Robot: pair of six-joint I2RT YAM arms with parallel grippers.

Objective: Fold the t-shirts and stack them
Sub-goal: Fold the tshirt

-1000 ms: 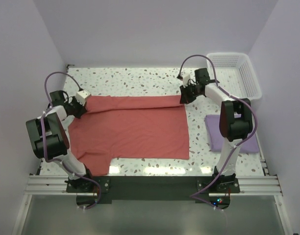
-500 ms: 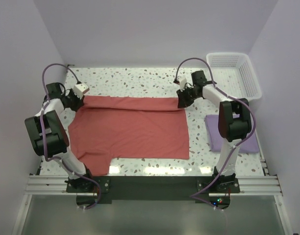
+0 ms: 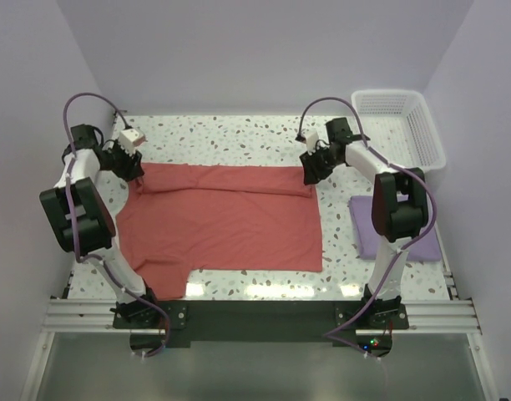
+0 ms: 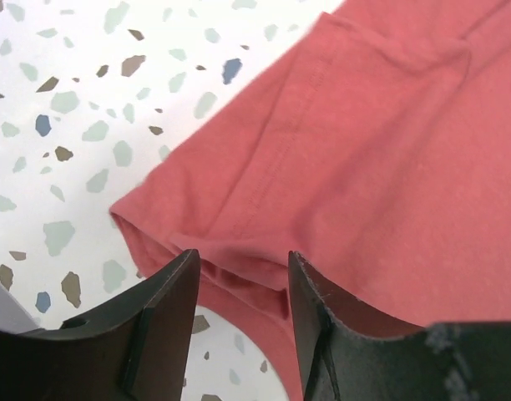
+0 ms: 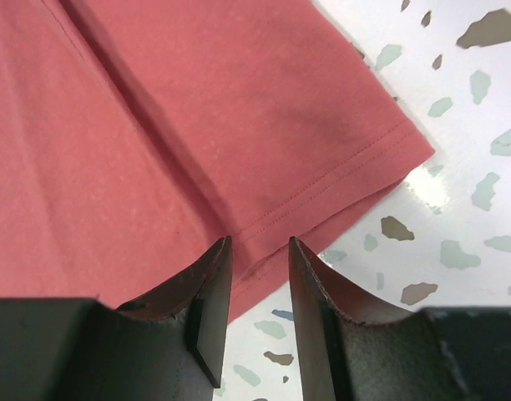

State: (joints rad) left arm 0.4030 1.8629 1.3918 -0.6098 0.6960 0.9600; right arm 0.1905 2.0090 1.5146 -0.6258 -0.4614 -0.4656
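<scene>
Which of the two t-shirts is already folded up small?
The pale purple t-shirt: it is a small, neat rectangle, while the red t-shirt lies spread out wide.

From high at the near edge, looks down over the whole counter (image 3: pixel 239 134). From each wrist, peers down close, at its own far corner of the salmon t-shirt (image 3: pixel 222 217).

Arms stretched forward, left hand (image 4: pixel 241 266) parted, right hand (image 5: pixel 260 249) parted

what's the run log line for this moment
red shirt: flat, far edge folded | left hand: open over far-left corner | right hand: open over far-right corner | purple shirt: folded, right side
</scene>
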